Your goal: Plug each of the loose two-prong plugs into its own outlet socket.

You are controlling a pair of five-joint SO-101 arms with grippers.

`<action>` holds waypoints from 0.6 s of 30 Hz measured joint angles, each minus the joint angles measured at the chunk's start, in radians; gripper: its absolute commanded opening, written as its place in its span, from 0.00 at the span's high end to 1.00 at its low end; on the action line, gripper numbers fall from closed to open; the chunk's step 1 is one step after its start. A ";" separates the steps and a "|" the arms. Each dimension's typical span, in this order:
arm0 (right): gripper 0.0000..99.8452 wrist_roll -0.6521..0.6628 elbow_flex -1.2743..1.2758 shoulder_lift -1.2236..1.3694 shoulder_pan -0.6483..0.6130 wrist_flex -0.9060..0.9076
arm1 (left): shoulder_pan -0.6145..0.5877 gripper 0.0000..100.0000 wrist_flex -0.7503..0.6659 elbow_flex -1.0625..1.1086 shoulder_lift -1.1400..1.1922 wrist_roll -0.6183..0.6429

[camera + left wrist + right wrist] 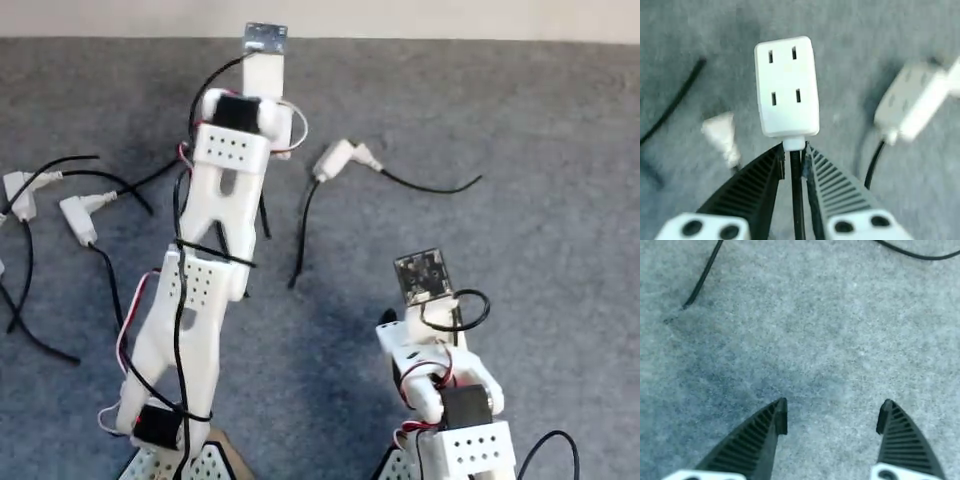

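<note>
Far left on the grey carpet (560, 120) you have a far-left plug (20, 195) and, just beside it, a second plug (80, 218). Both are white, on black cords, and each joined to a socket.

Next over, your left arm stretches toward the far side of the table. The left gripper (794, 150) is pinched narrow on the neck of a white outlet socket (787, 90), right where the cord leaves the body. The socket's face is turned toward the wrist camera, and its two pairs of slots are bare. A small white plug (720, 135) lies on the carpet near it, not in the slots.

Right of that arm sits a joined pair (340, 158), two white bodies meeting at an angle with a cord running off each way. It looks like a plug already seated, though the seam is not clear enough to be sure.

Furthest right, the right gripper (832, 415) hangs spread wide over bare carpet, holding nothing.

By my reading you have at least three connections made. The held socket needs its plug, and the left-hand plugs are already in sockets.
</note>
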 measured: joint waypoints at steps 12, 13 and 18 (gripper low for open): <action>0.72 0.000 0.038 0.000 0.000 -0.017 | -0.023 1.00 0.031 1.089 -0.804 -0.259; 0.72 0.000 0.038 0.000 0.000 -0.017 | -0.023 1.00 0.031 1.197 -0.887 -0.279; 0.72 0.000 0.038 0.000 0.000 -0.020 | -0.023 1.00 -0.094 1.728 -1.255 -0.384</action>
